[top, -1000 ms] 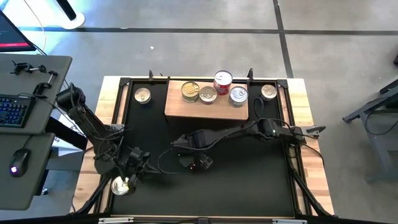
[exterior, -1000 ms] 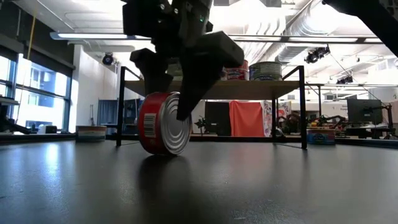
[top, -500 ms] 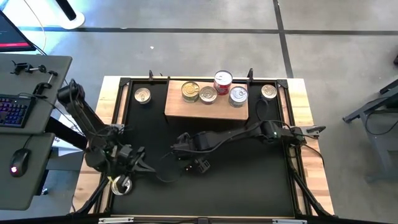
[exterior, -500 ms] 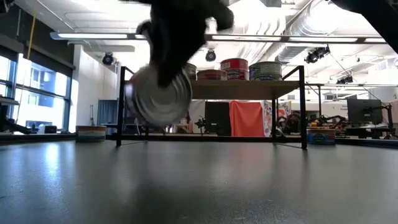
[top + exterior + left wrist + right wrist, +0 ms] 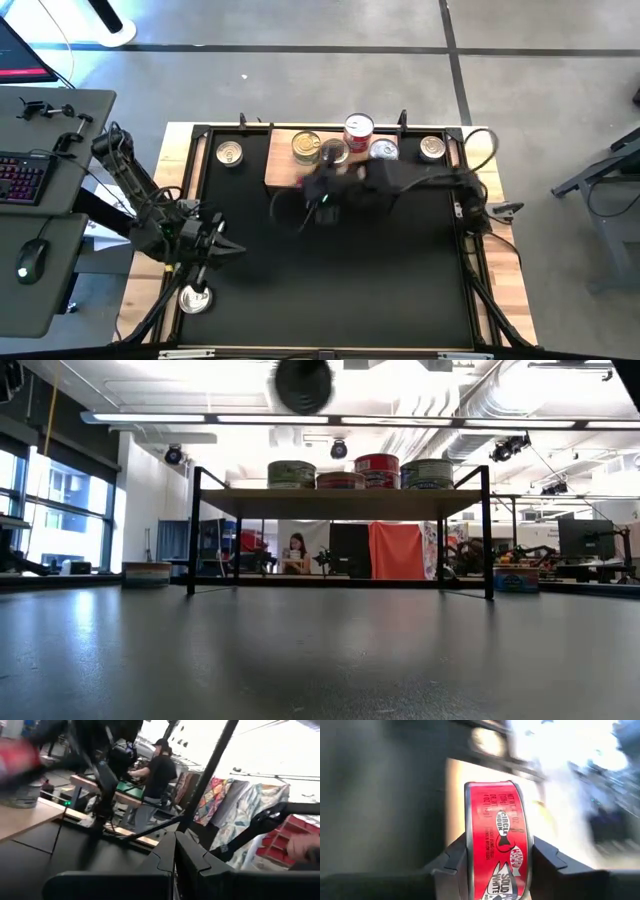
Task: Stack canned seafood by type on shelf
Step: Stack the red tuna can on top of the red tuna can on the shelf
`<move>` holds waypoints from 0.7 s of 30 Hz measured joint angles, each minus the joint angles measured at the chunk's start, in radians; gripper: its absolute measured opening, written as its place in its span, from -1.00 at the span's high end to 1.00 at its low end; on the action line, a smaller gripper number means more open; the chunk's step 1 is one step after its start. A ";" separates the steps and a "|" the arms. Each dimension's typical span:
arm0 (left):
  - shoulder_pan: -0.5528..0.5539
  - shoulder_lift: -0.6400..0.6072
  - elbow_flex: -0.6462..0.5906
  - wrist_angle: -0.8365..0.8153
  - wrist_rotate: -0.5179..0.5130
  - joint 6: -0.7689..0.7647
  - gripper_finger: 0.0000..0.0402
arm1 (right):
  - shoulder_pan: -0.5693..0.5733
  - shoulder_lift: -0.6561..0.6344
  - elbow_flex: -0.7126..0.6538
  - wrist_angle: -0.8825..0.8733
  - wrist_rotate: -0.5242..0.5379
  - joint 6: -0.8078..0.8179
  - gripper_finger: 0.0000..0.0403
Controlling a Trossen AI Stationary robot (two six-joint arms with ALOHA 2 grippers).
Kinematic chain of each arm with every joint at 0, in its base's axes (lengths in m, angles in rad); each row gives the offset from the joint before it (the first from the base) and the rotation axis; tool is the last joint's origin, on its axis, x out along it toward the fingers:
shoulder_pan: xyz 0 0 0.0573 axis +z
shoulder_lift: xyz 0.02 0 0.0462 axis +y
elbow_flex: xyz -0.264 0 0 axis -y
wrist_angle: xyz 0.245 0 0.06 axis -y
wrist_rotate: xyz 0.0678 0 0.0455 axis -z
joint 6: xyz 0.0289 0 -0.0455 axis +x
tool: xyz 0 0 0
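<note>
Shelf [image 5: 285, 170] is now reached: the right arm is swung up from mid-mat to its front edge. Right gripper [image 5: 497, 865] is clamped on a red tuna tin [image 5: 496, 840], held on edge, lifted off the mat since a second ago. Placement on the red stack [image 5: 377, 470] just beyond is judged next. Left gripper [image 5: 175, 865] is pressed closed, parked well away, a loose tin [image 5: 194, 298] beside it.

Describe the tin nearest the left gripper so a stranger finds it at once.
On the black mat, find the near left corner, far from the wooden shelf. A silver-lidded tin sits there by the left gripper. It sits alone: the others are at the shelf, bar a red tin in the right gripper.
</note>
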 joint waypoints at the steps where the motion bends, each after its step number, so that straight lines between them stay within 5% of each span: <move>1: 0.012 0.002 0.000 -0.010 0.001 -0.014 1.00 | -0.016 -0.024 0.000 -0.028 0.048 0.014 0.41; 8: 0.098 0.045 0.000 -0.180 0.095 -0.224 1.00 | -0.180 -0.133 0.000 -0.228 0.276 0.055 0.41; 21: 0.164 0.189 0.000 -0.224 0.148 -0.396 1.00 | -0.373 -0.083 -0.009 -0.275 0.226 -0.034 0.30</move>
